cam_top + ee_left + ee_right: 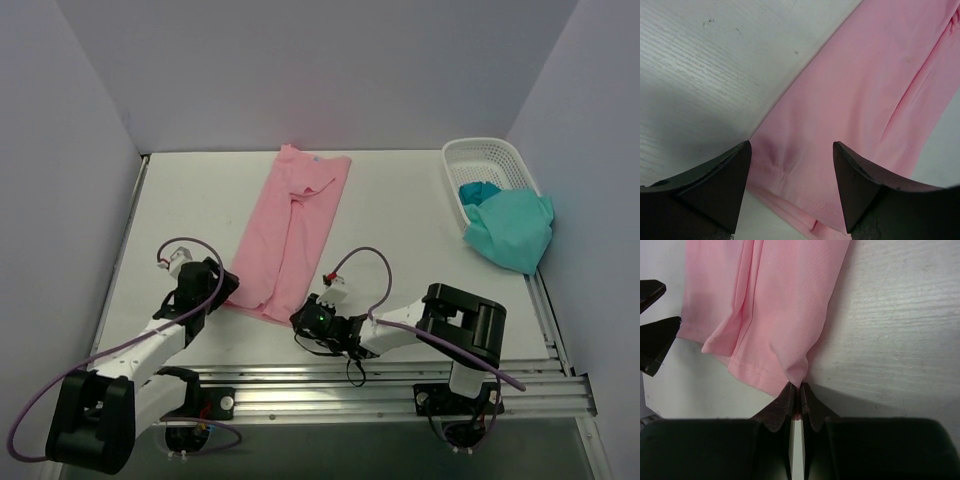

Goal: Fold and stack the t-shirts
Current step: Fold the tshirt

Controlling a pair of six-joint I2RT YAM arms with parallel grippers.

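The light pink t-shirt [290,230] lies folded into a long strip from the back of the table toward me. My right gripper [298,318] is shut on its near right hem corner; in the right wrist view the gripper [795,387] pinches the pink cloth [785,300] into a point. My left gripper [228,292] is at the near left corner. In the left wrist view it [791,165] stands open, its fingers straddling the slightly wrinkled hem [865,90]. The teal-green t-shirt [512,230] hangs over the near end of the basket.
The white lattice basket [452,170] stands at the back right against the wall, with teal cloth inside and spilling toward the table's right edge. White walls close in the left, back and right. A metal rail [400,385] runs along the near edge.
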